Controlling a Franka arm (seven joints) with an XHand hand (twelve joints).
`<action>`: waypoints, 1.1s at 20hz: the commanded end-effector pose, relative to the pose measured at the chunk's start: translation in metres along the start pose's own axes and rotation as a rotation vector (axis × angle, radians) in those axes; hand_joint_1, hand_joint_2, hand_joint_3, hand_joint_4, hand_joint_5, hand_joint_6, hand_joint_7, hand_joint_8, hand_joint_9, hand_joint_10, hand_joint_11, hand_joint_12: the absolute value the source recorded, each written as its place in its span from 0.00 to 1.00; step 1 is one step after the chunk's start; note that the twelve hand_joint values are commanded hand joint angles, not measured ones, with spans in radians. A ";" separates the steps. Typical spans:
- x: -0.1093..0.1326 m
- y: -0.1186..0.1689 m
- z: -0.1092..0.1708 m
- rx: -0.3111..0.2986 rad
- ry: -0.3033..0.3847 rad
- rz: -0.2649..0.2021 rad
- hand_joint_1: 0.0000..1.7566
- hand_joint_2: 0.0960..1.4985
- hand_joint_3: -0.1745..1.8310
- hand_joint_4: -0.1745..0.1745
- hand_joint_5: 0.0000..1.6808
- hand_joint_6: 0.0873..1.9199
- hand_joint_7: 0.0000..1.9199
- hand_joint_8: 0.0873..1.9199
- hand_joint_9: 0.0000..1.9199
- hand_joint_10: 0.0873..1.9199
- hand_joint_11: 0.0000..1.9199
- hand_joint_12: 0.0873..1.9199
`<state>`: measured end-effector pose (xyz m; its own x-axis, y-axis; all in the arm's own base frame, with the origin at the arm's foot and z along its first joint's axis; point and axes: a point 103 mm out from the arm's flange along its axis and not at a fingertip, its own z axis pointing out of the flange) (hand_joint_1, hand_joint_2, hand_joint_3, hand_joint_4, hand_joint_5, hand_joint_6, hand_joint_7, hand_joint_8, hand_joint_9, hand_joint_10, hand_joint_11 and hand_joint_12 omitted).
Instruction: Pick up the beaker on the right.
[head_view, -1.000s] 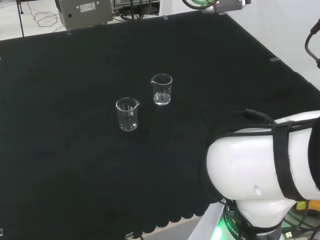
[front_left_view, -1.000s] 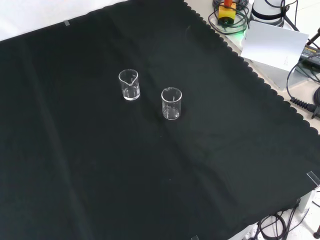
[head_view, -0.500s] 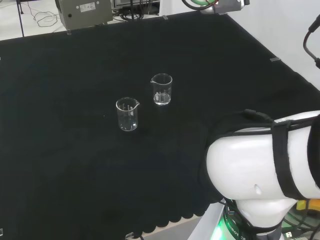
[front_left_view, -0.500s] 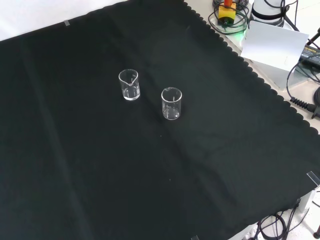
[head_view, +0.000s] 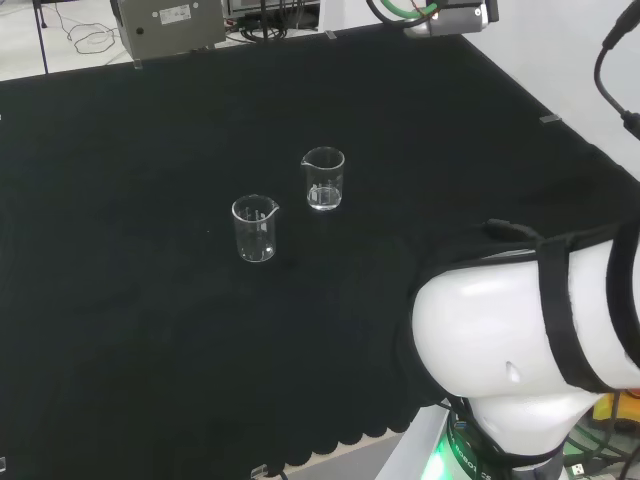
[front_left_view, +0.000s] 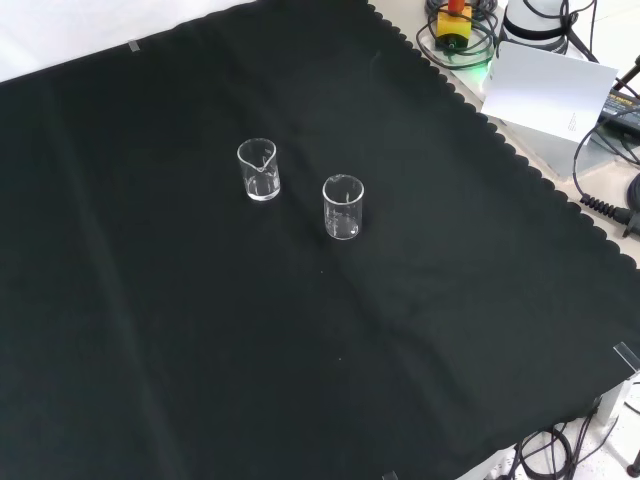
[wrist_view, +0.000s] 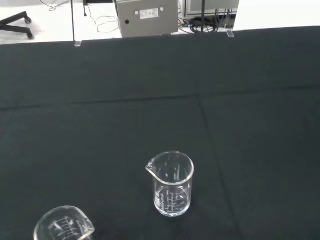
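A black cloth (head_view: 150, 330) is covering the whole bench, lying mostly flat with a few shallow creases running across it. Going left to right in the head view, a grey metal box (head_view: 168, 25) is sitting beyond the far edge of the cloth, with cables trailing on the pale floor behind it. Next, two clear glass beakers are standing upright, the left one empty and the right one holding a little clear liquid, near the middle of the cloth, near each other but not touching: the left beaker (head_view: 254, 229) is sitting a little nearer the camera, and the right beaker (head_view: 324, 179), the one to be picked up, is standing slightly farther back with its spout turned to the left. Farthest right, the arm's big white link (head_view: 510, 340) is bulking up with a black strap around it.

In the front view the same pair is showing as one beaker (front_left_view: 259, 170) up and to the left and the other (front_left_view: 343, 207) lower and to the right, both well in from every edge. The cloth's scalloped hem (front_left_view: 470, 105) is running diagonally down the right side, and beyond it a white card (front_left_view: 548, 88) and loose cables are lying on the bench.

Open cloth is stretching wide on all sides of the beakers, with bare black surface between them and each hem.

I cannot tell how the hand's fingers are standing.
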<state>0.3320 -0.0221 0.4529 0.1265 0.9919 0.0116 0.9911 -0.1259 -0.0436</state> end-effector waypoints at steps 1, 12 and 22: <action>-0.029 0.037 0.038 0.024 -0.004 0.008 0.05 0.83 0.22 0.44 0.17 0.00 0.01 0.14 0.03 0.31 0.00 0.63; -0.070 0.116 0.119 0.044 0.171 -0.035 0.23 0.70 0.18 0.42 0.19 0.00 0.05 0.21 0.10 0.33 0.00 0.68; -0.086 0.151 0.199 0.134 0.271 -0.031 0.30 0.62 0.18 0.42 0.20 0.00 0.09 0.28 0.11 0.33 0.00 0.70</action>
<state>0.4324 -0.0982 0.2908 0.1048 0.9756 0.1930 0.9814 -0.0701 -0.1786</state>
